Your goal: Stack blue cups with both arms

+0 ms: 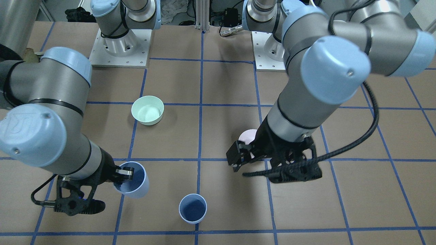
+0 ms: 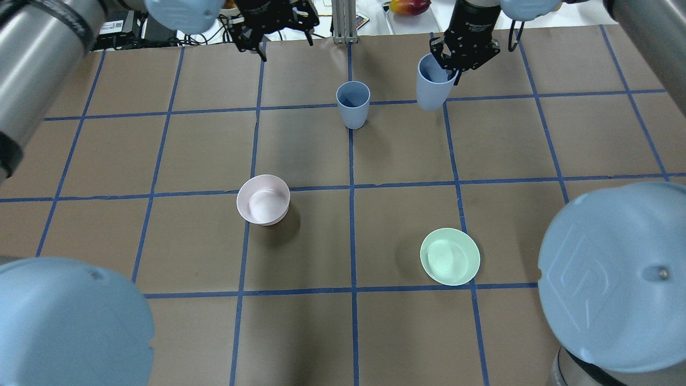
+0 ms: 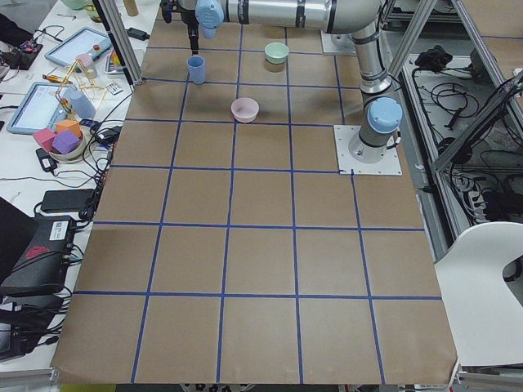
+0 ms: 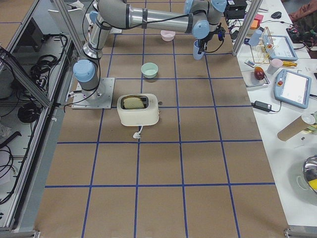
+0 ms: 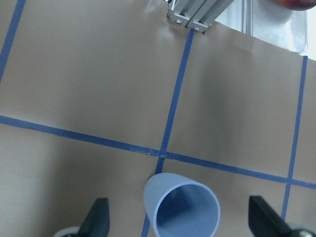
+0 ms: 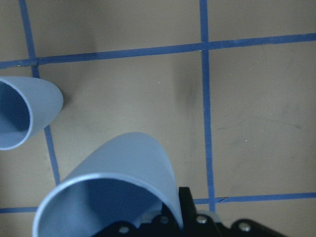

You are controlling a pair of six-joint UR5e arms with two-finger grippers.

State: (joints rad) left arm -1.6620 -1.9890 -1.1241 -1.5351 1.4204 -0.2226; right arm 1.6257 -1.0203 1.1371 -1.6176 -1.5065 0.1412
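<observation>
Brown paper table [image 2: 300,332] gridded with blue tape. Left arm [image 1: 306,102] reaches out over the middle. The left gripper [image 2: 276,29] is spread wide and hangs above the table, touching nothing. In its wrist view the standing cup shows low between the two fingers [image 5: 96,219].

Right arm [image 1: 51,136]: right gripper [image 1: 126,173] pinches the rim of the held blue cup [image 1: 136,185], one finger inside the mouth and one outside the wall.

Cream toaster [image 4: 139,115] sits near the robot's base, with a tan slice [image 4: 132,102] in its slot. It shows whole only in the exterior right view.

Mint-green bowl [image 2: 450,257] is mouth up with its pale floor in plain sight, on the robot's right half. Pale pink bowl [image 2: 262,199] is also mouth up with its floor visible, left of the centre line. The two are well apart.

Both cups are periwinkle-blue plastic tumblers, handleless and tapered, with a pale rim and a darker blue inside.

- **Held cup:** tilted, mouth leaning toward the gripper. Its base hangs clear of the table.
- **Standing blue cup [image 1: 193,208]:** upright on the centre tape line by a crossing, near the held one but apart from it. Its dark floor is visible down the mouth.
</observation>
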